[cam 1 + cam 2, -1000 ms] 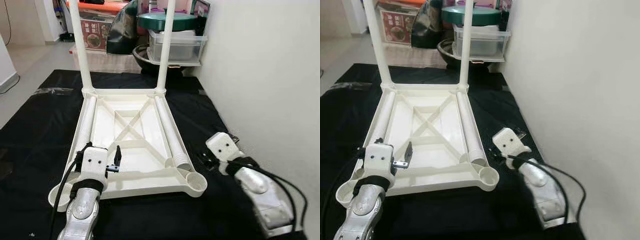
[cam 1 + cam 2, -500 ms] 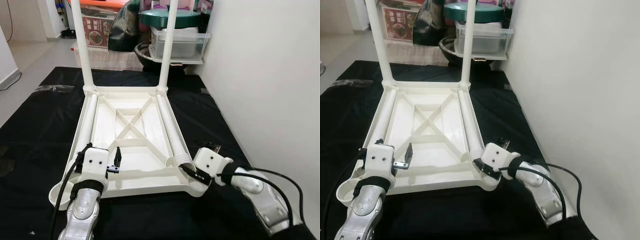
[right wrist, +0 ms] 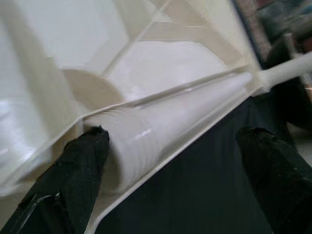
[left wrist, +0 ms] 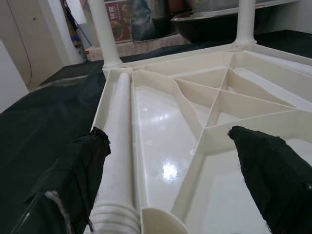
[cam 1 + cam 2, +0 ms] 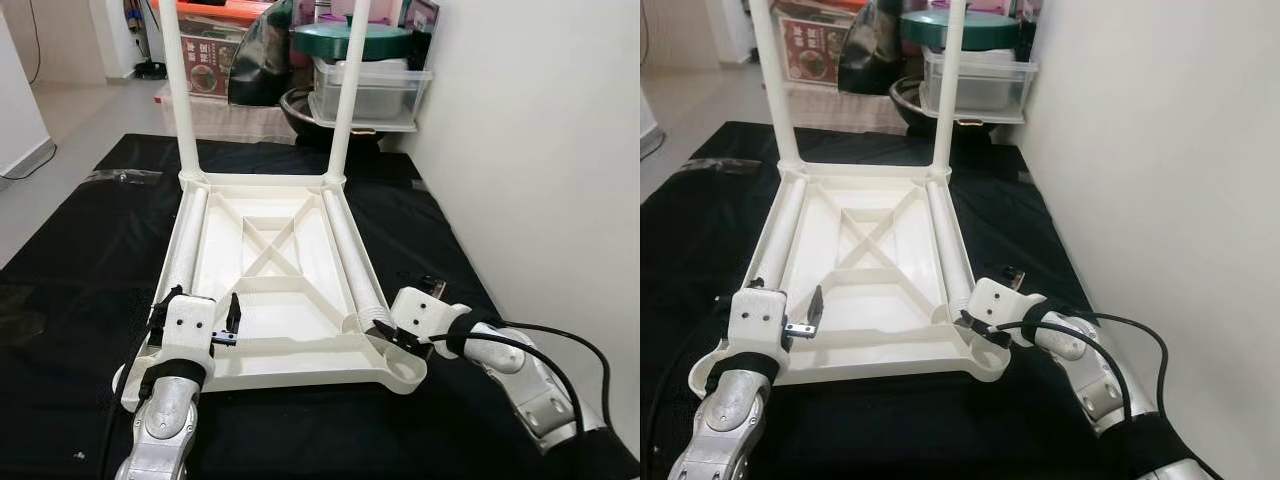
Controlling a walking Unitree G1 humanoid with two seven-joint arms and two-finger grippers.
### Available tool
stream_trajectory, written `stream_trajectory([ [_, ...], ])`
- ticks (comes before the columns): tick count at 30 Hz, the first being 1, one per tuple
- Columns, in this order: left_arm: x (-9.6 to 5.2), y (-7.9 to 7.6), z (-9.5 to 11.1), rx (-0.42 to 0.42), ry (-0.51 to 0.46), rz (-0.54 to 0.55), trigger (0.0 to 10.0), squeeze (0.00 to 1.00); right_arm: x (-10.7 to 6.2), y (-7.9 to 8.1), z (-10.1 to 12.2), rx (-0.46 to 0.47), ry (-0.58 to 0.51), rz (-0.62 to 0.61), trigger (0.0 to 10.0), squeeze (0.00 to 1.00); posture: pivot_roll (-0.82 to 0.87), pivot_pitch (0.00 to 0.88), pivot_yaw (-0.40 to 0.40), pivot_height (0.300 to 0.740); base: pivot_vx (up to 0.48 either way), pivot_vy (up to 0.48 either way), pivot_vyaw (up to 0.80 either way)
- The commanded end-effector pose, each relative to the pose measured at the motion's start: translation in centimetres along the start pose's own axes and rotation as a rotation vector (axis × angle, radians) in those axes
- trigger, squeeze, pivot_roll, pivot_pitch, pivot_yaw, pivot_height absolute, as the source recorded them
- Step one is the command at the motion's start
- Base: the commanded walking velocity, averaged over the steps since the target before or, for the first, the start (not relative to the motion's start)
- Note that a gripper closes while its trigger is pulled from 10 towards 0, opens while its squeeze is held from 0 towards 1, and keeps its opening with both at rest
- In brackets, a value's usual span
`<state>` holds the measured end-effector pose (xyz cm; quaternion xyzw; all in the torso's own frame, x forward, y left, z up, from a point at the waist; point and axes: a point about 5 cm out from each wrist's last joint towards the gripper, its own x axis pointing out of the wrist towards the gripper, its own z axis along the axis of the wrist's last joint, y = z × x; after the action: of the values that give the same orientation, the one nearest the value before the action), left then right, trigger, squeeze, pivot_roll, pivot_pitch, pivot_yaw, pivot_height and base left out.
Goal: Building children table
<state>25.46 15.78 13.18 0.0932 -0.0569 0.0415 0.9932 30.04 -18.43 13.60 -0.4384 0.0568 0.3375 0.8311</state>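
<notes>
The white plastic table [image 5: 270,290] lies upside down on a black cloth [image 5: 70,250], its ribbed underside facing up with a cross of stiffening ribs in the middle. Four legs can be counted. Two stand upright in the far corner sockets, the far left leg [image 5: 186,100] and the far right leg [image 5: 348,100], and both are cut off at the top of the eye views. The other two lie flat inside the frame: the loose left leg [image 5: 186,245] along the left rail and the loose right leg [image 5: 354,262] along the right rail, ribbed ends toward the robot.

The right gripper [image 3: 170,161] is at the near right corner, its fingers spread apart on either side of the ribbed end of the loose right leg, one finger [image 3: 85,165] close against the ribbing and the other out over the black cloth. Whether either pad truly touches the leg is hard to tell in the blurred wrist picture. The empty round socket [image 5: 401,368] sits just beside this gripper.

The left gripper [image 4: 185,180] hovers over the near left part of the table, fingers wide apart and holding nothing, one finger [image 4: 87,165] above the ribbed end of the loose left leg, the other over the inner panel.

Beyond the table stand a clear bin [image 5: 368,92] with a green lid [image 5: 350,40] on it, a dark bowl [image 5: 300,105], and a printed box [image 5: 215,70], partly hidden by the upright legs. A white wall [image 5: 540,150] runs along the right.
</notes>
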Motion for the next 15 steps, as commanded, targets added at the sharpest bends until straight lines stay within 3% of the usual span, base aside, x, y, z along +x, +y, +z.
stream_trajectory([
  [1, 0.1, -0.1, -0.2, 0.011, 0.01, -0.004, 10.0, 0.0, -0.1, 0.6, -0.5, 0.022, 0.014, 0.036, 10.0, 0.0, 0.04, 0.0, -0.117, 0.74, 0.0, 0.0, 0.0],
  [11, 0.0, -0.2, -0.2, 0.008, 0.01, -0.003, 10.0, 0.0, 0.6, 0.6, -0.9, 0.002, 0.044, 0.032, 10.0, 0.0, 0.04, 0.0, -0.126, 0.74, 0.0, 0.0, 0.0],
  [15, 0.0, -0.2, -0.2, 0.007, 0.01, 0.0, 10.0, 0.0, 1.0, -0.2, -1.3, 0.024, 0.094, -0.028, 10.0, 0.0, 0.04, 0.0, -0.129, 0.74, 0.0, 0.0, 0.0],
])
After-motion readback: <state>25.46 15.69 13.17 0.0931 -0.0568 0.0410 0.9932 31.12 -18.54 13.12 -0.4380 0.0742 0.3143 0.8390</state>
